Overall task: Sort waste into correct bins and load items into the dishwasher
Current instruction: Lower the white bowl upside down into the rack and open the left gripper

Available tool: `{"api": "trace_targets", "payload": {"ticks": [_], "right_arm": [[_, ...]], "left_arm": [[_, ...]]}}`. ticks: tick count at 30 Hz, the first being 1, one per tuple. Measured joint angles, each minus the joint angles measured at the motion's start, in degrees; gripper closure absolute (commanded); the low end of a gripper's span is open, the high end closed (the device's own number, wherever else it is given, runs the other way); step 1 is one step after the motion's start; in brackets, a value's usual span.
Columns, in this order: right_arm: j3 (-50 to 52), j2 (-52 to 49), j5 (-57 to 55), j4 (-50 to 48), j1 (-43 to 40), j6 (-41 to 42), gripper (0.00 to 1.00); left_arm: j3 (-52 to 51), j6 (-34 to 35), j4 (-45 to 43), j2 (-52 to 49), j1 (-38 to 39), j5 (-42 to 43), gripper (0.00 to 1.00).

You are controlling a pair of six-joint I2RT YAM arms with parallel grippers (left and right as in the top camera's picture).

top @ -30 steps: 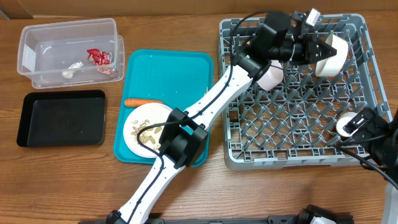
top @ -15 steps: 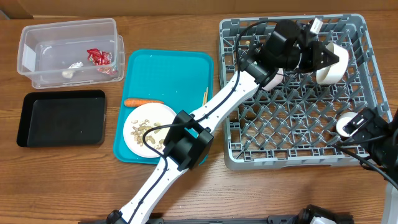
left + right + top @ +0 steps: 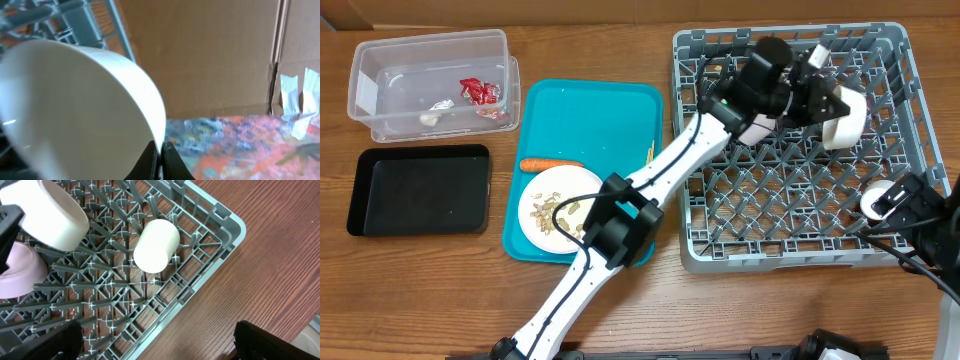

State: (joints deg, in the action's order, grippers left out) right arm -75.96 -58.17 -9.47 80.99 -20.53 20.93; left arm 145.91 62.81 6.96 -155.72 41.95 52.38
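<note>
My left gripper is shut on the rim of a white bowl, which it holds tilted over the far right of the grey dishwasher rack. In the left wrist view the bowl fills the left side, and the gripper pinches its edge. A second, pale pink bowl lies in the rack under that arm. The white cup lies on its side near the rack's corner. My right gripper hangs wide open over that corner, holding nothing. The plate carries tan scraps.
The teal tray also holds a carrot and thin chopsticks. At the far left, a clear tub contains a red wrapper and white wads. The black tray sits in front of it.
The left gripper has carried the bowl a little nearer and lower over the rack, tipping it more. The right arm has stayed still.
</note>
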Motion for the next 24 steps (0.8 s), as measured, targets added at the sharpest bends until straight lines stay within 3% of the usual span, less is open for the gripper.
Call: {"api": "trace_targets", "payload": {"ticks": [2, 4, 9, 11, 13, 14, 17, 21, 24], "right_arm": [[0.0, 0.0, 0.0, 0.0, 0.0, 0.0, 0.0], [0.0, 0.0, 0.0, 0.0, 0.0, 0.0, 0.0], [0.0, 0.0, 0.0, 0.0, 0.0, 0.0, 0.0], [0.0, 0.0, 0.0, 0.0, 0.0, 0.0, 0.0], [0.0, 0.0, 0.0, 0.0, 0.0, 0.0, 0.0], [0.0, 0.0, 0.0, 0.0, 0.0, 0.0, 0.0], [0.0, 0.0, 0.0, 0.0, 0.0, 0.0, 0.0], [0.0, 0.0, 0.0, 0.0, 0.0, 0.0, 0.0], [0.0, 0.0, 0.0, 0.0, 0.0, 0.0, 0.0]], "left_arm": [[0.0, -0.7, 2.1, 0.0, -1.1, 1.8, 0.88], [0.0, -1.6, 3.4, -0.1, -2.4, 3.1, 0.7], [0.0, -3.4, 4.0, -0.3, -5.8, 5.4, 0.45], [0.0, -4.3, 4.1, -0.3, -6.8, 6.2, 0.42], [0.0, -5.0, 4.7, -0.3, -7.5, 6.8, 0.32], [0.0, -5.7, 5.3, -0.3, -7.6, 7.1, 0.2], [0.2, -6.9, 6.2, -0.2, -7.7, 8.9, 0.0], [0.6, -9.4, 7.9, 0.4, -7.6, 9.4, 0.0], [0.5, -15.0, 14.6, 0.5, -7.8, 6.8, 0.0]]}}
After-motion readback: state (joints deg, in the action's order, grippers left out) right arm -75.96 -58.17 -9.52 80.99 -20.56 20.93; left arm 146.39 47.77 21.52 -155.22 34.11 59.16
